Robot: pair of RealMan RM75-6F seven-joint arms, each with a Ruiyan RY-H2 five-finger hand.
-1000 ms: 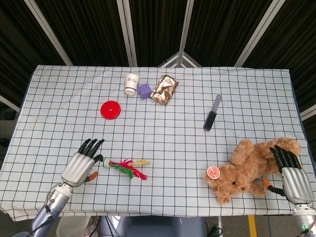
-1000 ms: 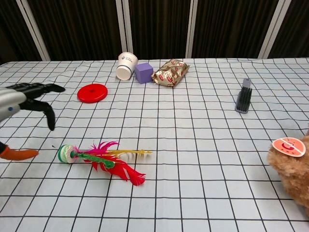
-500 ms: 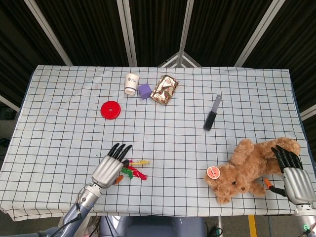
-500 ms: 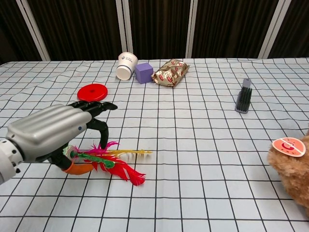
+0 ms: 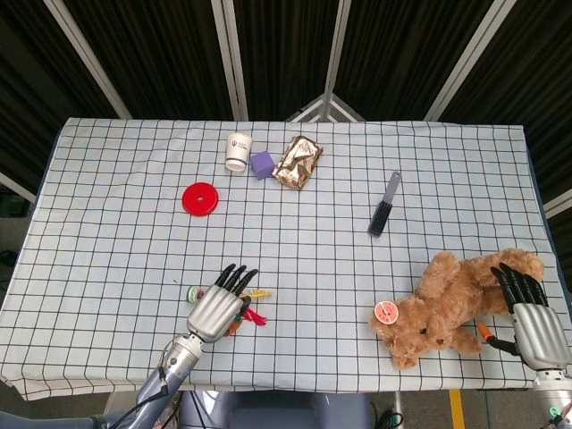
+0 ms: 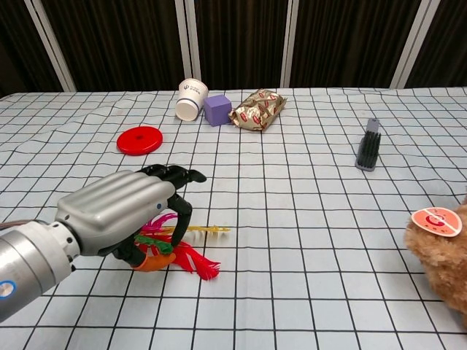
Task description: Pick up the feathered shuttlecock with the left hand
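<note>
The feathered shuttlecock [image 5: 256, 293] lies flat on the checked cloth near the front left, its green base [image 5: 193, 293] pointing left and its red and yellow feathers [image 6: 197, 261] pointing right. My left hand [image 5: 219, 305] hovers right over its middle, palm down with the fingers [image 6: 177, 175] half closed and curled down around the feathers. The orange thumb tip [image 6: 157, 262] sits low beside the stem; the base is hidden in the chest view. I cannot see a closed grip on it. My right hand [image 5: 525, 310] rests at the front right edge with its fingers extended over the teddy bear [image 5: 451, 299].
At the back stand a paper cup [image 5: 237, 150], a purple cube [image 5: 262, 164] and a foil snack packet [image 5: 298, 161]. A red disc [image 5: 201, 197] lies behind the left hand. A dark brush [image 5: 385, 205] lies right of centre.
My left hand has moved right from beside the shuttlecock's base to above its middle, covering the stem. The shuttlecock and right hand have not moved.
</note>
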